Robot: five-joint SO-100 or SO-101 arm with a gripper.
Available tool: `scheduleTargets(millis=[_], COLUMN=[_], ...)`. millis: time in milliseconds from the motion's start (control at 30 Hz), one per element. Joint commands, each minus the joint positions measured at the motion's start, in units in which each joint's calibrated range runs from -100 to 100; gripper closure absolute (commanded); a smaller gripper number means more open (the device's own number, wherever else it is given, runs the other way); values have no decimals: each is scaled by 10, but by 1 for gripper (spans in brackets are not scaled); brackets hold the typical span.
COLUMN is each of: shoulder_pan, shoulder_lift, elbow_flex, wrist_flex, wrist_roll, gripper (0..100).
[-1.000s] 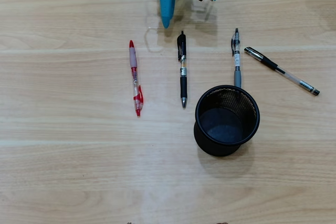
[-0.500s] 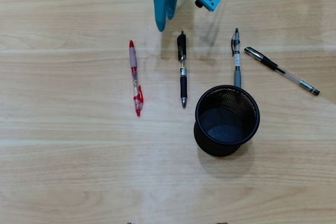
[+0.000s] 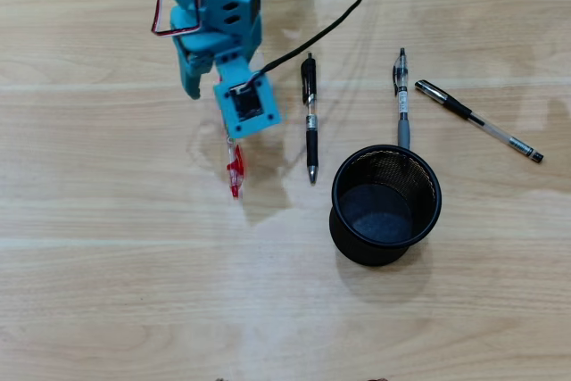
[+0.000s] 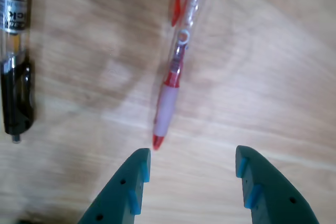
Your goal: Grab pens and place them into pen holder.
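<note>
Risk: my jaws point(image 4: 191, 174) are partly open and empty, and the red pen point(image 4: 176, 64) lies ahead of the tips, its point just beside the left one in the wrist view, not between them. Closing here would likely catch only air or flick the tip sideways. The barrel is round and smooth; an off-centre pinch could roll it across the surface point(image 3: 107, 292) or squirt it out. In the overhead view my arm covers most of this pen, so I judge its lie mainly from the wrist view.

Red pen: clear barrel, red clip and tip, pale soft-looking grip sleeve; slim cylinder.

Black pen point(image 3: 310, 118): just right of it overhead, dark glossy cap and grip, clear midsection.

Grey pen point(image 3: 401, 100): clear upper barrel, lower end touching or just behind the holder's rim; I cannot tell which.

Capped pen point(image 3: 477, 120): angled, farthest right.

Holder point(image 3: 385, 205): round black wire-mesh cup, solid rim, empty, upright, well right of my jaws.

Surface: pale wood-grain planks, smooth, faint sheen.
</note>
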Motion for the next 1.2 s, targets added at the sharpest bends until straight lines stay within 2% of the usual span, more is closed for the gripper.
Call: scheduleTargets(millis=[0,200,500,733,1167], shoulder_pan=[0,-25,-28,-23,-14], shoulder_lift=[41,92,136,140,139], elbow_flex=[-19,-15,-17,-11,102], wrist_flex=[0,0,-37,-90,-186], wrist_roll=[-51,-76,-70,-45,-39], gripper=[81,81,81,81,81])
